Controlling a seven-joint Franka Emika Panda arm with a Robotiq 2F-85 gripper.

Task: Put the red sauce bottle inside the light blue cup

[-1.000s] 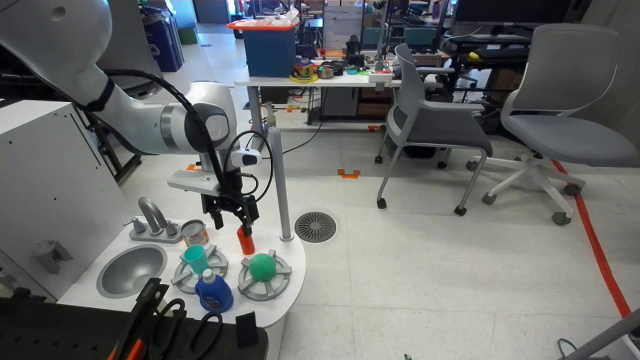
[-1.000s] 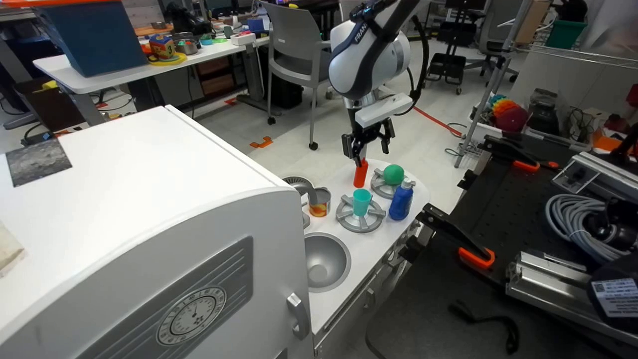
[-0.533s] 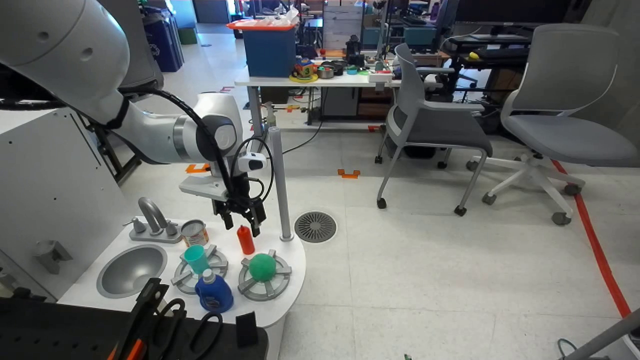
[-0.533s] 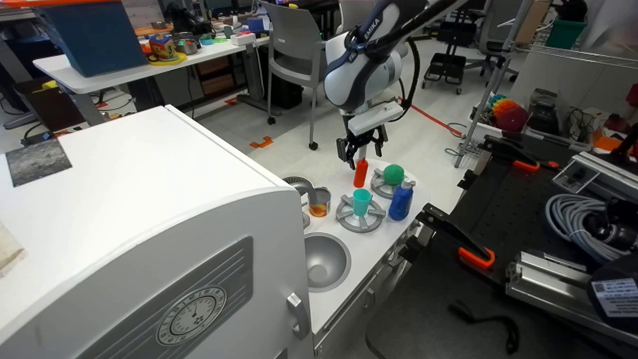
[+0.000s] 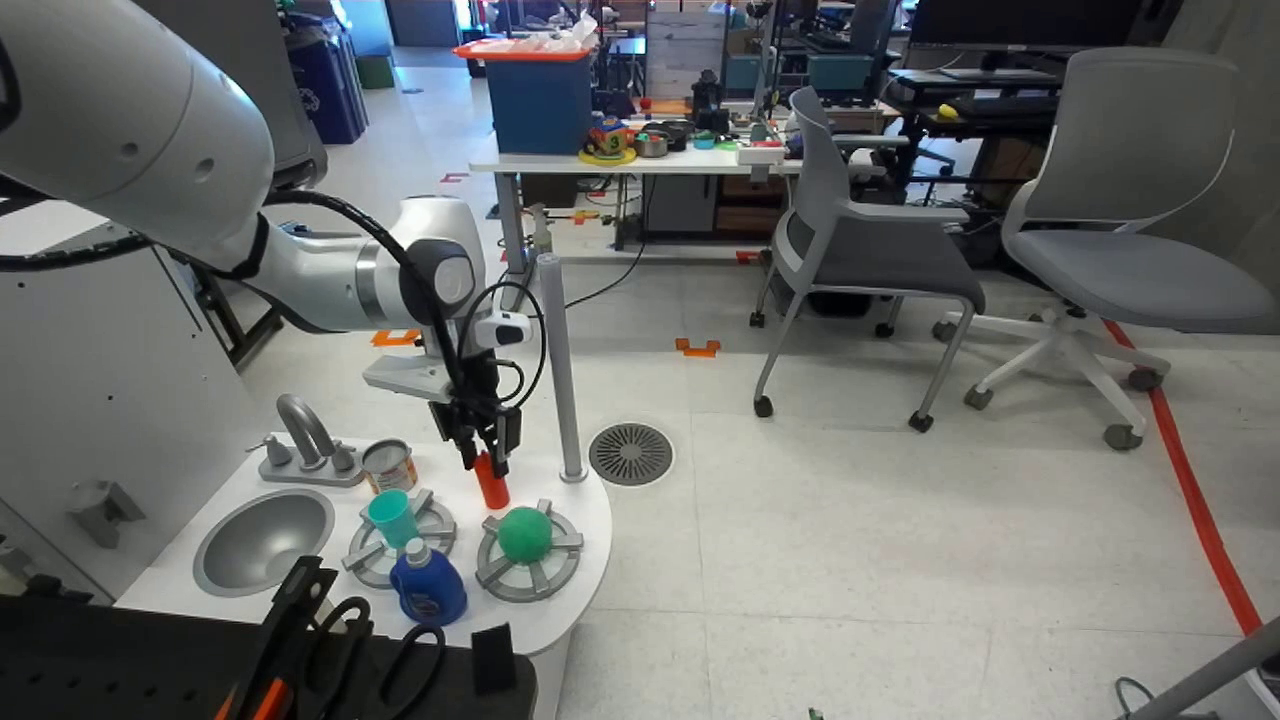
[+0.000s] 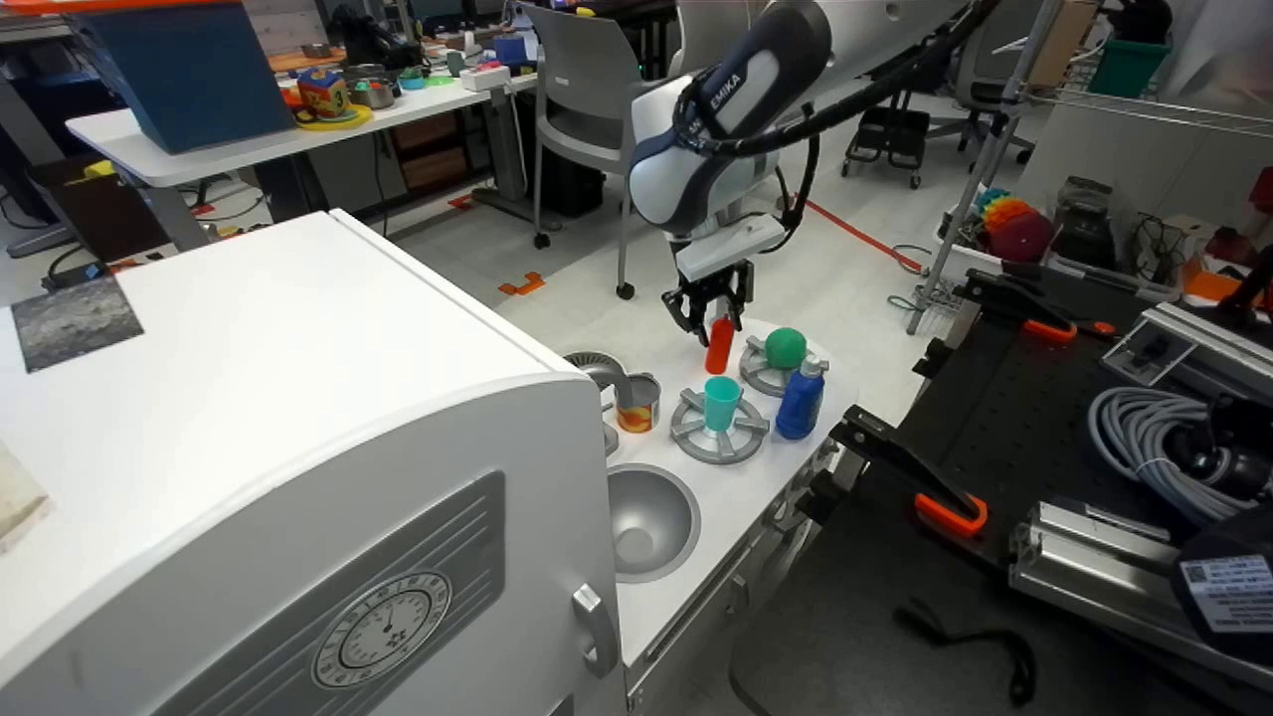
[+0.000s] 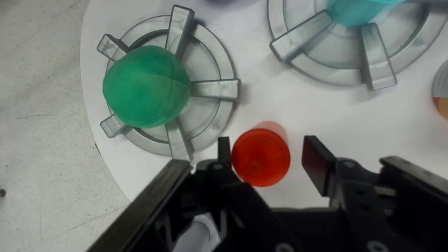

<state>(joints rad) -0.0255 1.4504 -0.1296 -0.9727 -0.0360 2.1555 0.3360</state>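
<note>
The red sauce bottle (image 7: 260, 157) stands upright on the white counter, seen from above in the wrist view. My gripper (image 7: 267, 153) has its jaws partly drawn in on either side of it. The left fingertip sits right beside the bottle; whether it touches, I cannot tell. A strip of white counter shows between the bottle and the right pad (image 7: 316, 168). In both exterior views the fingers are at the upper part of the bottle (image 5: 492, 488). The light blue cup (image 6: 722, 401) stands upright on a grey burner, its base (image 7: 357, 12) at the wrist view's top edge.
A green ball (image 7: 147, 86) rests on the nearer burner. A blue jug with a white cap (image 5: 428, 588) stands close to the cup. An open can (image 6: 639, 406), the faucet (image 5: 305, 430) and the sink (image 5: 262, 545) lie on the cup's far side. A grey post (image 5: 560, 380) rises behind the gripper.
My gripper has shifted over the red sauce bottle, so that it now lies between the fingers. The jaws have narrowed from wide apart. Bottle and cup have not moved.
</note>
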